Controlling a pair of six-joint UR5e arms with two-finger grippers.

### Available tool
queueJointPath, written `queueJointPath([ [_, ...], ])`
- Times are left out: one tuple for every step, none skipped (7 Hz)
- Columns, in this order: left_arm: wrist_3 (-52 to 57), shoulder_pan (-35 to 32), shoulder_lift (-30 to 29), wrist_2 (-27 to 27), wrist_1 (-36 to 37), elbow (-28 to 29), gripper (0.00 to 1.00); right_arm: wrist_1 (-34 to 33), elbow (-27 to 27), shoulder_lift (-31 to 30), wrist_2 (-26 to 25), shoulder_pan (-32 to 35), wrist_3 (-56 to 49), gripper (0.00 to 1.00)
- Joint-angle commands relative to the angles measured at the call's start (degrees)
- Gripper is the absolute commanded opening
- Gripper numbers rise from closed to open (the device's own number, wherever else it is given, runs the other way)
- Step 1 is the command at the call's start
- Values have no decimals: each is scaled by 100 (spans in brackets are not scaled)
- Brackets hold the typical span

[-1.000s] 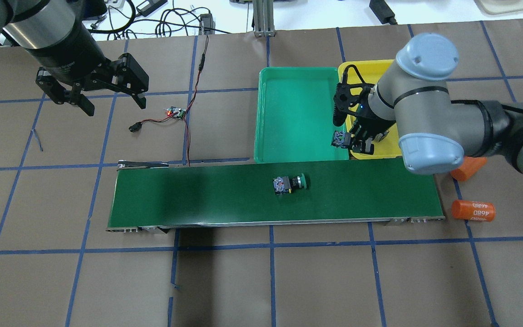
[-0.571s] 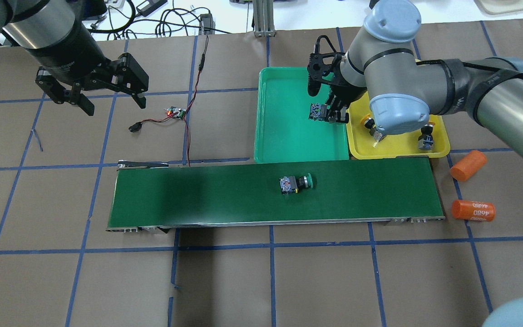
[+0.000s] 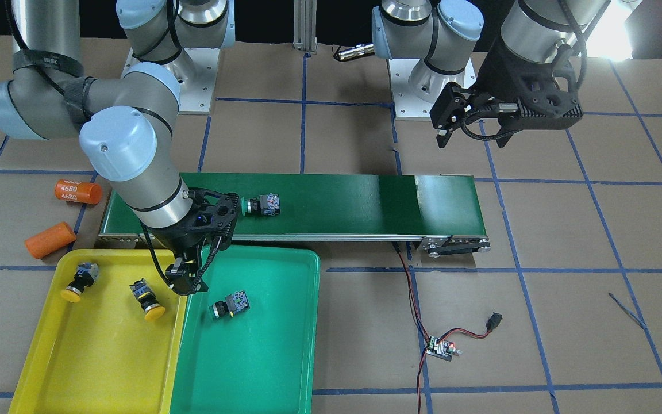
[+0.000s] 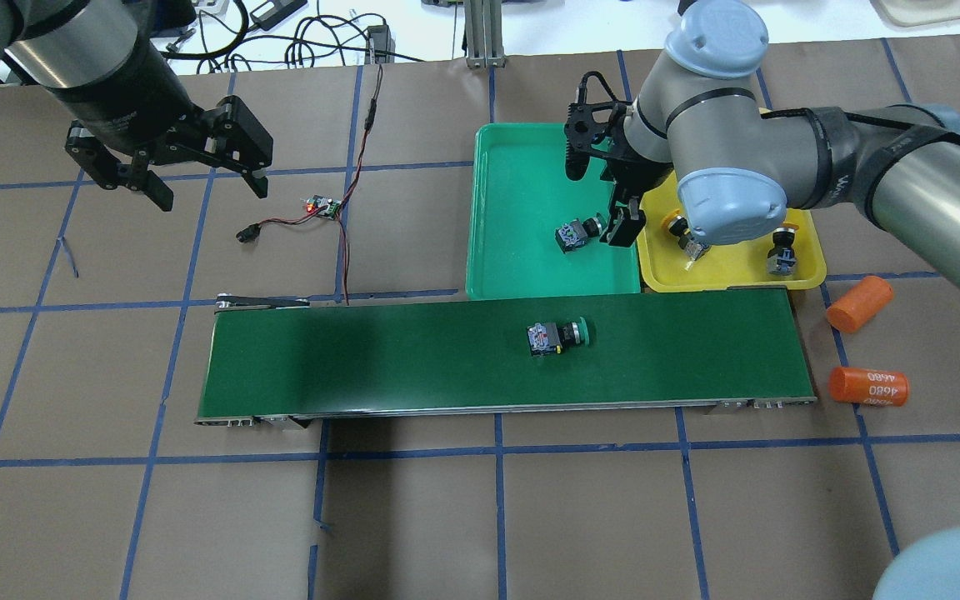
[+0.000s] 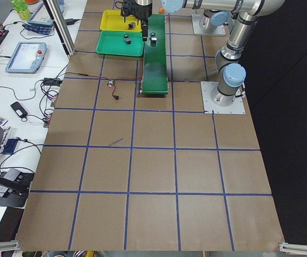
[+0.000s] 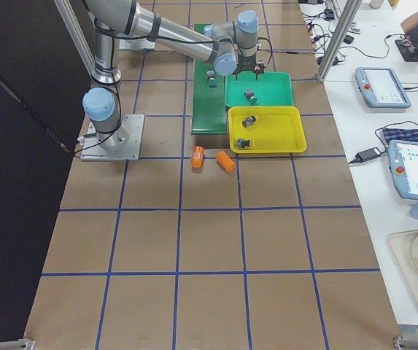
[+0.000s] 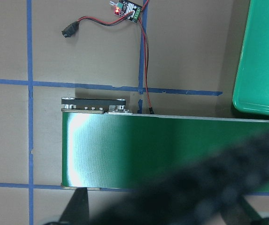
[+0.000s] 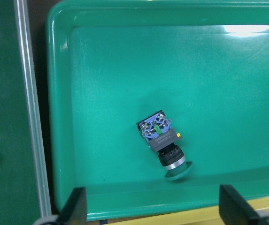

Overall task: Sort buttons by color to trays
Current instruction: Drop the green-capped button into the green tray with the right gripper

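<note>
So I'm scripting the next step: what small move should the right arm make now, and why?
Probably lift clear and swing over to the belt. The right gripper is open, a green button lies free in the green tray, and a second green button sits on the belt.

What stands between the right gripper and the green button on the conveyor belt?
Nothing visible. The right gripper hangs open over the green tray; only that tray's rim and bare conveyor belt lie between it and the green button.

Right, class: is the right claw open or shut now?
Open. The right claw has its fingers wide apart in the wrist view, and the green button lies free in the green tray, untouched.
</note>
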Motion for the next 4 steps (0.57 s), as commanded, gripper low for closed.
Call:
queueJointPath([
  [0,0,-1,0,0,2,100,334,298,-398,-689,-55,-62,100],
  [0,0,-1,0,0,2,100,363,640,-671,-798,-72,-158,100],
  [0,9,-1,0,0,10,100,354,1078,-900,-817,-151,-733,100],
  [9,9,-1,0,0,2,100,258,1570,-1111,-808,-334,-1357,100],
])
